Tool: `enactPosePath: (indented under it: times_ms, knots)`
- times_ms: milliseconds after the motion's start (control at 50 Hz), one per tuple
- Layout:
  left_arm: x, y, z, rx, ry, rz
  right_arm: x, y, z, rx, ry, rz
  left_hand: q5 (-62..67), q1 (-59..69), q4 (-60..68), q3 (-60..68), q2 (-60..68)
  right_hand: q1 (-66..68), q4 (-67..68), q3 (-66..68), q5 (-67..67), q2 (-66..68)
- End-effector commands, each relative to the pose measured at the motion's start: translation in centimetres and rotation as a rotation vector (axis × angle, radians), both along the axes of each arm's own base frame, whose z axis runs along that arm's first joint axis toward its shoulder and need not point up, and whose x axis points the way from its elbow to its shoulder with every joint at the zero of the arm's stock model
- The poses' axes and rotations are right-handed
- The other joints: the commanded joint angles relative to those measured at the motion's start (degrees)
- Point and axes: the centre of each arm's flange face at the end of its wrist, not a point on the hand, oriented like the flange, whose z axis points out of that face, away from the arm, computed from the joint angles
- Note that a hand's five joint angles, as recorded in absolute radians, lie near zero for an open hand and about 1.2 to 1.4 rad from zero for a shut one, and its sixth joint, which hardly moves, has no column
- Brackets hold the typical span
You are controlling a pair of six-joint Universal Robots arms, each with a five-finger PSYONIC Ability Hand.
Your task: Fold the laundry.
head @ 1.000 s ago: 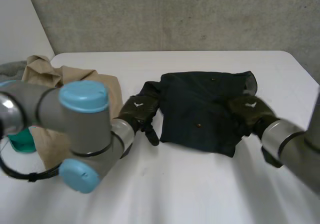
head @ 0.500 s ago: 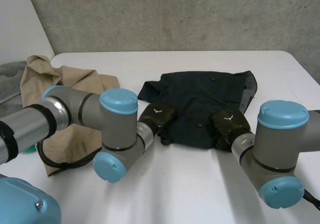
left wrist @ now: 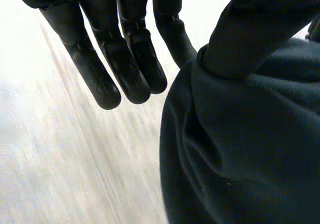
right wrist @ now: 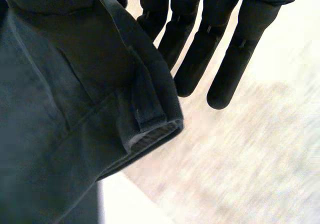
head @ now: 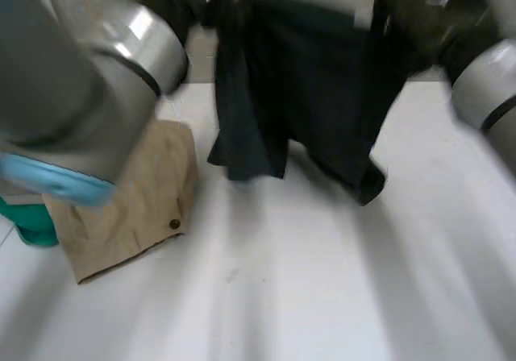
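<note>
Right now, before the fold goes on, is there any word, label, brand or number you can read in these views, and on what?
None can be read: no word, label or number shows on the dark garment, the tan garment or its button.

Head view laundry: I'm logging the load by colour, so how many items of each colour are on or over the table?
dark navy garment, lifted off the table: 1
tan garment, lying on the table: 1
teal item, too cut off to identify: 1
Total: 3
</note>
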Motion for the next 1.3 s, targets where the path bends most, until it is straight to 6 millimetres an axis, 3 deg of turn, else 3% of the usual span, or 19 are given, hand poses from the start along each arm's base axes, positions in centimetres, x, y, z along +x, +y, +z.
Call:
enactPosePath:
  times_ms: [20, 80, 220, 320, 380, 460, 540, 580, 600, 620, 640, 660, 760, 860, 920, 980, 1120, 1260, 1300]
  knots:
    - [2.7, 2.0, 7.8, -0.209, 0.128, 0.022, -2.0, 1.1, 8.6, -0.213, -0.144, -0.02, 13.7, 17.5, 11.3, 11.8, 11.6, 17.4, 11.5, 11.9, 12.8, 13.1]
    - [2.8, 0.9, 7.9, -0.2, 0.125, 0.046, -2.1, 0.1, 8.6, -0.207, -0.151, -0.031, 13.7, 17.5, 11.3, 11.8, 11.6, 17.4, 11.5, 11.9, 12.8, 13.1]
    - [1.9, -4.5, 2.6, -0.088, 0.021, 0.105, -0.6, -3.6, 3.2, -0.047, -0.097, -0.037, 13.7, 17.5, 11.3, 11.8, 11.6, 17.4, 11.5, 11.9, 12.8, 13.1]
    - [0.1, -9.6, -5.4, 0.021, -0.084, 0.074, 0.5, -7.4, -3.2, 0.082, -0.082, -0.083, 13.7, 17.5, 11.3, 11.8, 11.6, 17.4, 11.5, 11.9, 12.8, 13.1]
    - [-0.7, -11.2, -8.9, 0.057, -0.113, 0.045, 0.9, -8.9, -5.7, 0.108, -0.085, -0.114, 13.7, 17.5, 11.3, 11.8, 11.6, 17.4, 11.5, 11.9, 12.8, 13.1]
    - [-1.9, -13.7, -15.5, 0.136, -0.156, 0.008, 1.8, -11.2, -10.3, 0.14, -0.071, -0.168, 13.7, 17.5, 11.3, 11.8, 11.6, 17.4, 11.5, 11.9, 12.8, 13.1]
    - [-2.4, -14.9, -18.8, 0.165, -0.167, 0.015, 2.1, -13.4, -13.5, 0.117, -0.059, -0.243, 13.7, 17.5, 11.3, 11.8, 11.6, 17.4, 11.5, 11.9, 12.8, 13.1]
    - [-2.5, -15.4, -19.2, 0.163, -0.163, 0.027, 2.1, -14.1, -14.3, 0.099, -0.047, -0.282, 13.7, 17.5, 11.3, 11.8, 11.6, 17.4, 11.5, 11.9, 12.8, 13.1]
    - [-2.5, -15.7, -19.2, 0.157, -0.157, 0.035, 2.2, -14.3, -14.6, 0.086, -0.039, -0.303, 4.9, 8.7, 2.5, 3.0, 2.8, 17.4, 11.5, 11.9, 12.8, 13.1]
    - [-2.4, -16.0, -18.9, 0.147, -0.146, 0.053, 2.2, -14.8, -15.0, 0.062, -0.022, -0.337, -28.6, -24.8, -31.1, -30.5, -30.7, -12.8, -18.7, -18.2, -17.4, -17.0]
    - [-2.3, -16.2, -18.3, 0.138, -0.138, 0.067, 2.2, -15.0, -15.0, 0.048, -0.017, -0.348, -48.8, -45.0, -51.2, -50.7, -50.9, -38.7, -44.6, -44.2, -43.3, -43.0]
    - [-2.2, -16.3, -17.9, 0.132, -0.13, 0.082, 2.2, -15.2, -15.0, 0.034, -0.011, -0.357, -56.3, -52.5, -58.7, -58.2, -58.4, -52.6, -58.5, -58.1, -57.2, -56.9]
    - [-0.4, -16.5, -13.0, 0.07, -0.071, 0.185, 2.1, -14.9, -12.7, -0.023, -0.008, -0.333, -56.3, -52.5, -58.7, -58.2, -58.4, -52.6, -58.5, -58.1, -57.2, -56.9]
    - [1.8, -14.1, -8.3, 0.026, -0.097, 0.275, 1.1, -13.0, -9.3, -0.007, 0.016, -0.229, -56.3, -52.5, -58.7, -58.2, -58.4, -52.6, -58.5, -58.1, -57.2, -56.9]
    - [2.7, -12.0, -7.4, 0.025, -0.163, 0.295, 0.7, -11.5, -8.7, 0.052, 0.064, -0.162, -56.3, -52.5, -58.7, -58.2, -58.4, -52.6, -58.5, -58.1, -57.2, -56.9]
    - [3.5, -8.3, -7.6, 0.047, -0.292, 0.285, -0.2, -9.1, -9.1, 0.179, 0.16, -0.065, -56.3, -52.5, -58.7, -58.2, -58.4, -52.6, -58.5, -58.1, -57.2, -56.9]
    - [6.5, 3.5, -13.7, 0.296, -0.653, 0.106, -3.6, -2.1, -12.9, 0.545, 0.441, 0.113, -40.6, -36.8, -43.0, -42.5, -42.7, -35.7, -41.6, -41.1, -40.3, -39.9]
    - [10.3, 12.6, -18.8, 0.631, -0.833, -0.067, -5.3, 2.4, -16.0, 0.638, 0.55, 0.279, -34.9, -31.1, -37.3, -36.8, -37.0, -23.5, -29.4, -29.0, -28.1, -27.8]
    - [11.0, 14.0, -19.4, 0.691, -0.842, -0.09, -5.6, 2.9, -16.5, 0.639, 0.547, 0.286, -34.2, -30.4, -36.6, -36.1, -36.3, -23.7, -29.6, -29.1, -28.3, -27.9]
